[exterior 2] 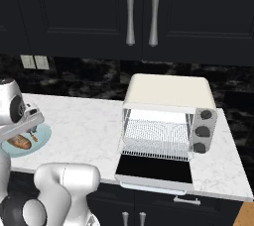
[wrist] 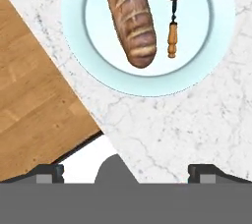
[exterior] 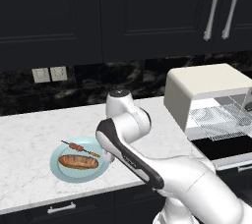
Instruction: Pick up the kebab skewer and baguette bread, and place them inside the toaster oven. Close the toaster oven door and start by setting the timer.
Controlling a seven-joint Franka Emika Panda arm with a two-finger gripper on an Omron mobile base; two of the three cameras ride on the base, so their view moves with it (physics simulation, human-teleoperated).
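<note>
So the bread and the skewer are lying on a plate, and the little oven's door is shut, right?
Not quite. The baguette bread and kebab skewer do lie on the pale blue plate, but the toaster oven door is folded down open, baring the wire rack. The right base view shows it.

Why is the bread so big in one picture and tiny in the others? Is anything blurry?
Hand view: the camera hangs close above the plate, so the baguette bread looks big and sharp. Left base view: farther off, the loaf is small and soft-edged. Right base view: smaller still, partly behind the arm.
</note>
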